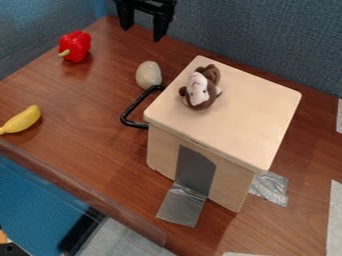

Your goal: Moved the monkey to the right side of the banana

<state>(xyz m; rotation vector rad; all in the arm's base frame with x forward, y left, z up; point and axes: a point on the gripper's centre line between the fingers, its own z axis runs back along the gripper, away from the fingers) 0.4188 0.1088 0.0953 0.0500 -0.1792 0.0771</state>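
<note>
From my feed, I have the gripper [141, 33] hanging beyond the wooden box [240, 117], up at the far edge of my view, with its two fingers apart and nothing between them. The monkey [200, 89] I'm working with lies on top of the box, near its far left corner as I look at it, while the banana [23, 119] sits on the counter [87, 112] well apart to the box's left. Between box and red pepper [77, 45] I see a beige, rounded thing [148, 75], just beside the box's black handle [137, 106].
</note>
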